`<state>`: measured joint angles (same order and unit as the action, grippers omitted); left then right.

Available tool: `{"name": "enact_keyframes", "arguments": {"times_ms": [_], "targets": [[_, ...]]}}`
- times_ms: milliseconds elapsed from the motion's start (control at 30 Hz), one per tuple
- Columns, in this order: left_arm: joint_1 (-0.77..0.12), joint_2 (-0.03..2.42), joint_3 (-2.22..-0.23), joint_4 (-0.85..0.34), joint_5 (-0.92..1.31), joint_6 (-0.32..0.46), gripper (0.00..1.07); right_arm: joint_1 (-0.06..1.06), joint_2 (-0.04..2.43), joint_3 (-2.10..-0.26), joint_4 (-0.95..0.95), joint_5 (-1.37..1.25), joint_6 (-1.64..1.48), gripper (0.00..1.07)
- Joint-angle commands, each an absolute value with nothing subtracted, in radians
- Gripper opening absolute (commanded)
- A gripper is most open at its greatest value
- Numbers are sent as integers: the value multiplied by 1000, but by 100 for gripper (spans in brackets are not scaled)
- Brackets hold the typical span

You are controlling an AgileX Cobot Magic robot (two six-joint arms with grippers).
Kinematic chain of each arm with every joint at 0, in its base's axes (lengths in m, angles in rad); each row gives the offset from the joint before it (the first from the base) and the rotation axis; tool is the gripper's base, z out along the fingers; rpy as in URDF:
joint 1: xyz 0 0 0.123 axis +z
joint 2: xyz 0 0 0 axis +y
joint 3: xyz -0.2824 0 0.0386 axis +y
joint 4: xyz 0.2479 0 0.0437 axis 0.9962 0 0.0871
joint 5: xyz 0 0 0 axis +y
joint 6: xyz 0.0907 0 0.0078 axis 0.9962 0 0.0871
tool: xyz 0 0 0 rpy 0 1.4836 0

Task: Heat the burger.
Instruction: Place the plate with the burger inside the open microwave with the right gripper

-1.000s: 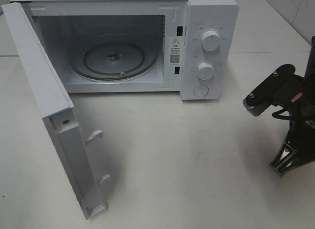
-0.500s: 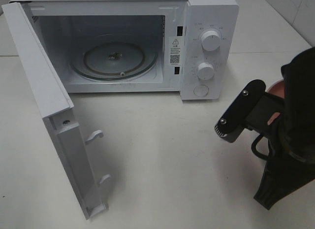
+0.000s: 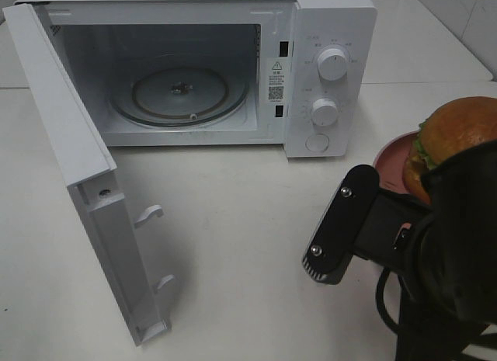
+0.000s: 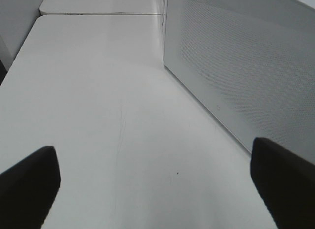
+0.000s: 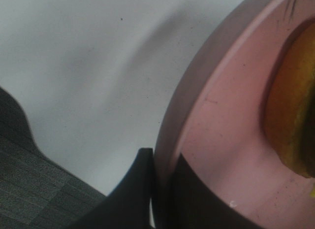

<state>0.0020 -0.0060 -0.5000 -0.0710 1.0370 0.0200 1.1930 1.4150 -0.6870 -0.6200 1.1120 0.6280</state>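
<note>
A glossy golden-brown burger with green lettuce frill is seen on a pink round plate, at four o'clock from the open white microwave oven — the plate's rim pinched by the closed right end effector. The left end effector is held wide open over the white counter.

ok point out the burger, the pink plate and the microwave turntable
burger (image 3: 464, 124): exterior high view, top bun
pink plate (image 3: 388, 156): exterior high view, left rim
turntable (image 3: 151, 93): exterior high view, glass left of hub
</note>
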Motion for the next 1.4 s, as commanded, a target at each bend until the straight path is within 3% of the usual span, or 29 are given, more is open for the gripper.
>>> {"name": "enact_keyframes", "arguments": {"times_ms": [33,333,1167,1400], "targets": [[-1,-29,-496,-72,1027,17,98,1240,1408,-684,-672,1158,624,0],[-1,-29,-496,-72,1027,17,98,1340,1408,-684,-682,1140,493,0],[-1,-29,-496,-72,1027,17,98,1341,1408,-684,-811,882,171,0],[-1,-29,-496,-72,1027,17,98,1338,1408,-684,-815,912,123,0]]}}
